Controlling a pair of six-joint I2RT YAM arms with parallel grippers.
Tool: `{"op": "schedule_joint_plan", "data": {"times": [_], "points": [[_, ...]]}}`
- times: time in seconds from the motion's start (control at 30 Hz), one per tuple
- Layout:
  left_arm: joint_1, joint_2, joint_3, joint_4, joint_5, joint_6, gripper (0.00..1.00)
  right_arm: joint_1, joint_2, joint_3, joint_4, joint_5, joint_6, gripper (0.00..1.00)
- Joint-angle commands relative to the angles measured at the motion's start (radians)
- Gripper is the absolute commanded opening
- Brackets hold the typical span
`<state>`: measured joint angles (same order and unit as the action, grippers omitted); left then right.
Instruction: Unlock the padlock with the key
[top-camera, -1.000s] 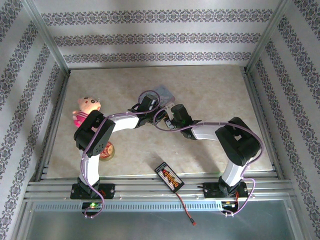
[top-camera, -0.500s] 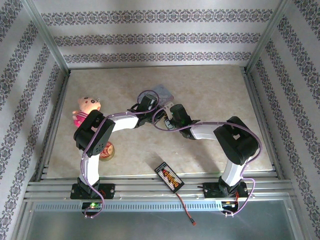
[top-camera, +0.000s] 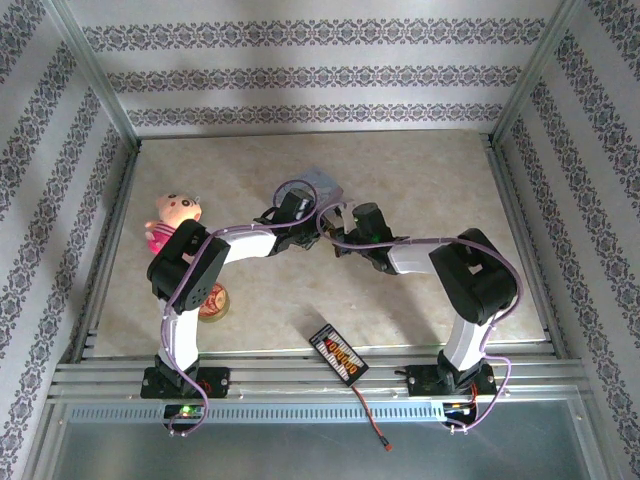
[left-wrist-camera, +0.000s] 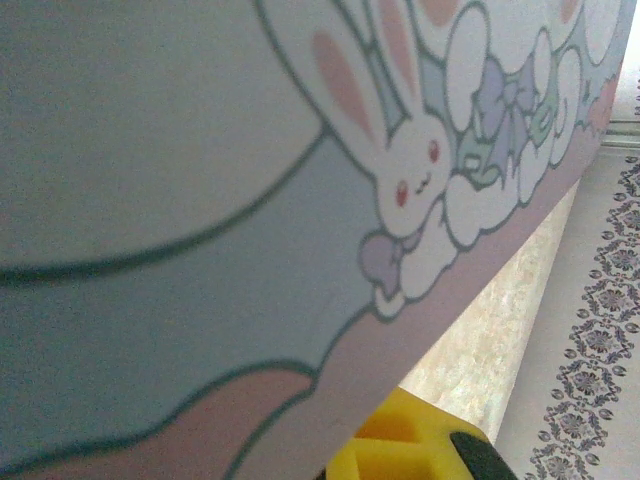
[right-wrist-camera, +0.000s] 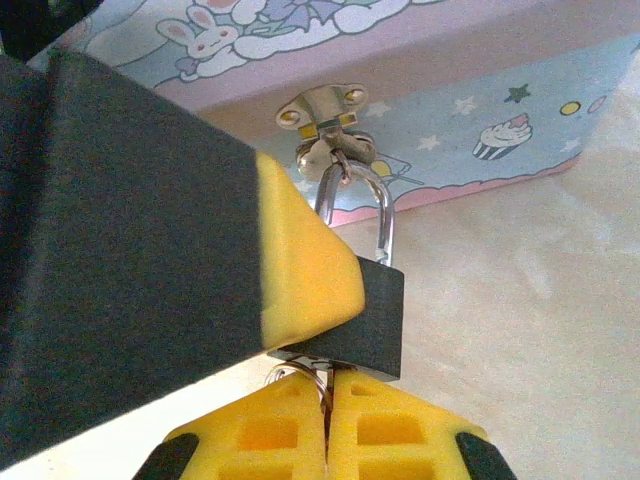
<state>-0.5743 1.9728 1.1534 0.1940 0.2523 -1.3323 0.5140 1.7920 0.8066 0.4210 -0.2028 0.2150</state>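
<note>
The tiny padlock (right-wrist-camera: 375, 318), black body and silver shackle, hangs from the hasp (right-wrist-camera: 325, 108) of the pale blue tin (right-wrist-camera: 470, 90). A black and yellow finger (right-wrist-camera: 300, 275) of my left gripper presses on the padlock's body; that gripper is shut on it. Just under the padlock, my right gripper (right-wrist-camera: 328, 425) is shut on the key (right-wrist-camera: 327, 388), whose wire ring (right-wrist-camera: 288, 372) pokes out beside the pads. The key's blade meets the padlock's underside. From above, both grippers meet at the tin's near edge (top-camera: 322, 185). The tin's bunny lid (left-wrist-camera: 300, 200) looms over the left wrist's yellow finger (left-wrist-camera: 400, 448).
A pink plush pig (top-camera: 172, 220) lies at the left. A small round red tin (top-camera: 213, 301) sits by the left arm. A black and orange battery pack (top-camera: 338, 353) with a wire lies at the near edge. Metal rails border the table.
My right gripper has closed its jaws on the key under the padlock, and its wrist has shifted slightly to the right. The left arm has held still.
</note>
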Motion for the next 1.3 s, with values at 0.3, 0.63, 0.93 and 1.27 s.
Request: {"op": "schedule_joint_plan", "data": {"times": [0.3, 0.63, 0.93, 1.27], "points": [[-0.013, 0.026, -0.053, -0.097, 0.111, -0.061, 0.06, -0.159, 0.061, -0.037, 0.238, -0.311, 0.306, 0.00], [-0.012, 0.026, -0.058, -0.088, 0.110, -0.082, 0.08, -0.270, 0.194, -0.069, 0.621, -0.489, 0.682, 0.00], [-0.012, 0.011, -0.069, -0.100, 0.096, -0.093, 0.15, -0.306, 0.301, -0.085, 0.917, -0.521, 0.914, 0.00], [-0.004, -0.050, -0.093, -0.096, 0.069, -0.086, 0.42, -0.309, 0.333, -0.096, 0.964, -0.498, 0.943, 0.00]]}}
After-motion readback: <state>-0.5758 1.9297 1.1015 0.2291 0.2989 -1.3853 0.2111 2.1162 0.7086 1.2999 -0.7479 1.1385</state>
